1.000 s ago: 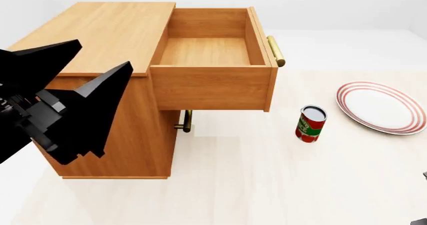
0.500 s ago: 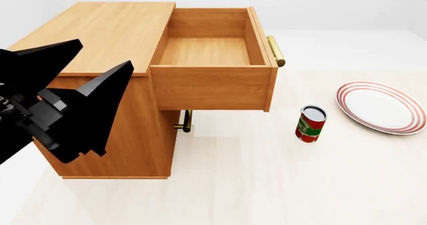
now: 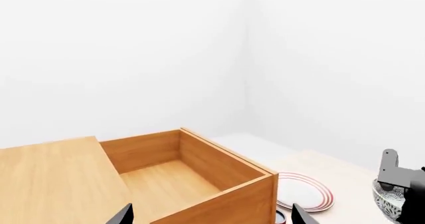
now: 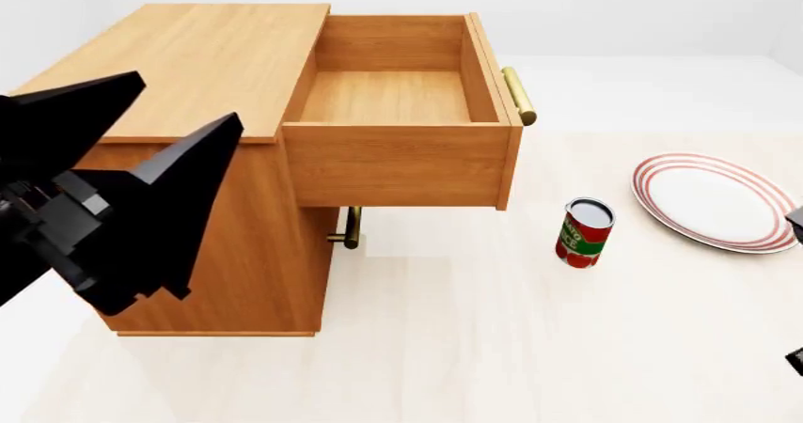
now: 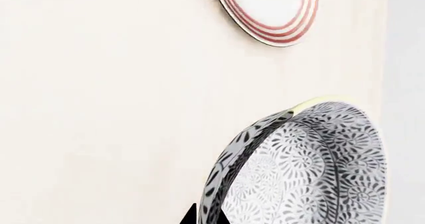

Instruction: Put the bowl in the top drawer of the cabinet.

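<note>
The cabinet [image 4: 201, 56] stands at the left with its top drawer [image 4: 401, 164] pulled fully out and holding nothing. The bowl [image 5: 299, 169], patterned in black and white, hangs tilted on edge over the pale floor, out of the head view. My right gripper [image 5: 207, 218] is shut on its rim, one finger on each side. The left wrist view shows the bowl [image 3: 391, 206] low at the far right, beyond the drawer [image 3: 226, 204]. My left gripper [image 4: 176, 103] is open beside the cabinet's near left, holding nothing.
A red-labelled can [image 4: 584, 232] stands on the floor right of the drawer. A red-rimmed white plate [image 4: 716, 202] lies further right. A brass bar handle [image 4: 518, 94] sticks out of the drawer front, with the lower drawer's handle [image 4: 350, 227] beneath.
Dark slivers of my right arm have come into the head view's right edge. My left gripper has drifted slightly left and down. The drawer, can and plate have not moved.
</note>
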You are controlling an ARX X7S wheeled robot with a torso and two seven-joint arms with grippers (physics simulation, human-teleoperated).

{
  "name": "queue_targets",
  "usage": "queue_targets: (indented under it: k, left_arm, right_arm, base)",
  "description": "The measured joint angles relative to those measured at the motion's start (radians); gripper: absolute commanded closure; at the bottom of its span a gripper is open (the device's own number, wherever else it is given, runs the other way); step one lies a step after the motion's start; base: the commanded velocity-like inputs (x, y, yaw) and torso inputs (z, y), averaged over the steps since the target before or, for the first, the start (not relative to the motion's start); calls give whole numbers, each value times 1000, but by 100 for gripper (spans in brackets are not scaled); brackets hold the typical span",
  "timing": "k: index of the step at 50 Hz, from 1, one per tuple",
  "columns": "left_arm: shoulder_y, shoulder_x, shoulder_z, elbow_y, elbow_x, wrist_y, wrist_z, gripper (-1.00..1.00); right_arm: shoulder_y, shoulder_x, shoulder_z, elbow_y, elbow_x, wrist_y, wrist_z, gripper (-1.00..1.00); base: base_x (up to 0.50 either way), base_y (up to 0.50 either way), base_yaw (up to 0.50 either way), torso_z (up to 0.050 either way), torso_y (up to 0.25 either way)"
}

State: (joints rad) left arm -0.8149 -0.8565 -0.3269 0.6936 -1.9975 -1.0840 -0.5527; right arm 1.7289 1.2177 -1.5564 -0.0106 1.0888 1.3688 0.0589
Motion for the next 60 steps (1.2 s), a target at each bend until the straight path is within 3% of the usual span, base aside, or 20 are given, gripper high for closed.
queue_targets:
  k: [14, 25, 34, 45, 60]
  left_arm:
    - [-10, -13, -7, 9, -15, 13, -3, -100]
    - [-23, -52, -23, 35, -66, 47, -46, -100]
    - [-22, -109, -62, 69, -134, 82, -100, -100]
    - [13, -152, -143, 95, -196, 92, -139, -100]
    - [43, -172, -199, 100, -220, 89, -158, -100]
  right_arm:
    - [318, -221, -204, 83, -270, -70, -423, 100]
    - [433, -407, -322, 321, -453, -360, -748, 100]
    - [453, -592, -345, 657, -552, -666, -964, 100]
    - [420, -867, -261, 1093, -656, -1019, -1158, 100]
    - [380, -1080, 37, 1267, -884, -1194, -1272, 100]
  base:
    - [0, 0, 0, 0, 0]
    - [0, 0, 0, 0, 1]
    - [0, 0, 0, 0, 0]
    - [0, 0, 0, 0, 0]
    - [0, 0, 0, 0, 1]
